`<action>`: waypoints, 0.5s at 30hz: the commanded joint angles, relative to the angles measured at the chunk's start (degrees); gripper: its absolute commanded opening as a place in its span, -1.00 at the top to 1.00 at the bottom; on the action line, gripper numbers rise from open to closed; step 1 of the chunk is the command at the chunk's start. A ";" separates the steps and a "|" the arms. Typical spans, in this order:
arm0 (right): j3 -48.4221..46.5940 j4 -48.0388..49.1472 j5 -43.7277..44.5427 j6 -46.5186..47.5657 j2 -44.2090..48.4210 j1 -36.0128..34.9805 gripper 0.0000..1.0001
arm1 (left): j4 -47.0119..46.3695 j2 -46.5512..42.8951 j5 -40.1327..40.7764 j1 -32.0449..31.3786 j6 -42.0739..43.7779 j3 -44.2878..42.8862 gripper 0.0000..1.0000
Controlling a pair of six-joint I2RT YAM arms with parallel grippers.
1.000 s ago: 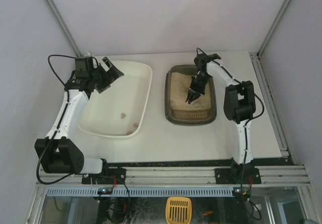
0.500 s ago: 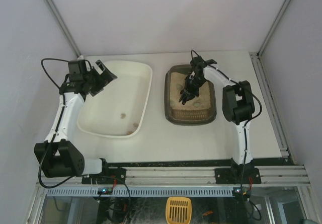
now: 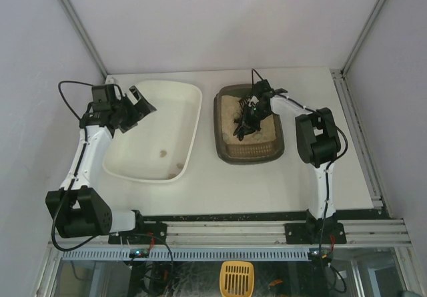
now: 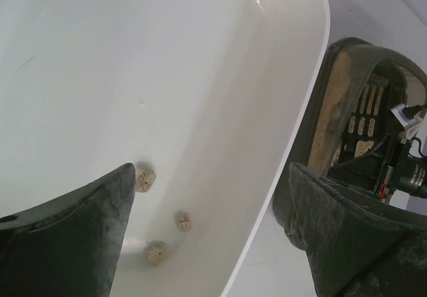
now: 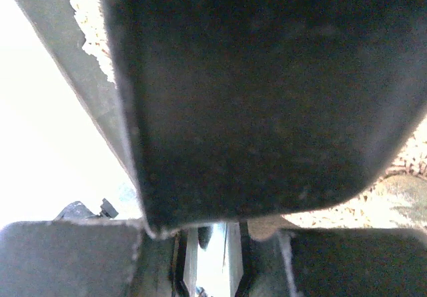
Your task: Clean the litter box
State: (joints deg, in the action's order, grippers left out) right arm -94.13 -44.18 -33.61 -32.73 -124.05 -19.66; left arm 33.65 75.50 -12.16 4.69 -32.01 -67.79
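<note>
The litter box (image 3: 227,147), a dark grey-brown tray of beige litter, lies right of centre; its rim also shows in the left wrist view (image 4: 313,110). My right gripper (image 3: 245,120) is low inside it, over the litter, and appears shut on a dark slotted scoop (image 4: 363,120). In the right wrist view that dark slab (image 5: 267,97) fills the frame ahead of the gripper (image 5: 212,243), with litter (image 5: 90,17) at the edges. My left gripper (image 3: 138,102) is open and empty above the far left corner of the white tray; it also shows in its wrist view (image 4: 210,203).
The large glossy white tray (image 3: 190,120) lies left of the litter box and holds three small litter clumps (image 4: 145,179). The enclosure's walls close in the table at the back and both sides. A yellow scoop (image 3: 237,277) lies below the table's front rail.
My right gripper has moved left and lower across the litter. The litter box has shifted and turned slightly to the left. My left gripper has drifted a little left and toward the front rail.
</note>
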 commanded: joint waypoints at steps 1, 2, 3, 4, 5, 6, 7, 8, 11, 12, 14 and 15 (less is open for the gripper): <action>5.07 6.46 -2.02 0.13 -2.05 -3.68 1.00 | -0.79 -2.57 -2.76 0.42 2.56 1.57 -1.00; 5.66 7.64 -2.50 0.12 -1.85 -3.75 1.00 | -0.61 -2.60 -3.19 0.42 2.83 1.75 -1.00; 6.31 8.91 -3.16 0.00 -1.71 -3.88 1.00 | -0.48 -2.68 -3.48 0.41 3.15 1.86 -1.00; 7.36 10.30 -4.16 -0.16 -1.58 -3.98 1.00 | -0.29 -2.70 -3.74 0.41 3.44 1.91 -1.00; 8.01 12.04 -4.80 -0.33 -1.32 -4.00 1.00 | -0.13 -2.78 -4.15 0.41 3.73 1.95 -1.00; 9.64 13.94 -5.60 -0.58 -1.09 -4.06 1.00 | 0.03 -2.91 -4.55 0.43 4.05 2.02 -1.00; 10.68 15.89 -6.41 -0.81 -0.79 -4.04 1.00 | 0.22 -3.03 -5.00 0.45 4.24 2.09 -1.00; 11.58 17.71 -7.15 -0.98 -0.42 -4.07 1.00 | 0.34 -3.14 -5.43 0.45 4.49 2.17 -1.00; 13.48 22.20 -8.28 -0.84 0.53 -4.32 1.00 | 0.81 -3.34 -6.22 0.41 4.88 2.39 -1.00; 13.56 22.64 -8.17 -0.54 0.68 -4.46 1.00 | 0.98 -3.27 -6.42 0.41 4.93 2.46 -1.00; 13.62 23.13 -8.35 0.22 0.77 -4.71 1.00 | 1.19 -3.21 -6.76 0.43 5.26 2.55 -1.00; 13.62 23.34 -8.32 0.73 0.78 -5.00 1.00 | 1.37 -3.18 -7.16 0.42 5.50 2.57 -1.00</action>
State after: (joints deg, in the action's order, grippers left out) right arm -82.32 -21.67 -39.00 -32.97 -122.39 -20.67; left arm 34.76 74.32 -16.91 4.69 -28.77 -66.39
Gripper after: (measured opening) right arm 0.139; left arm 0.998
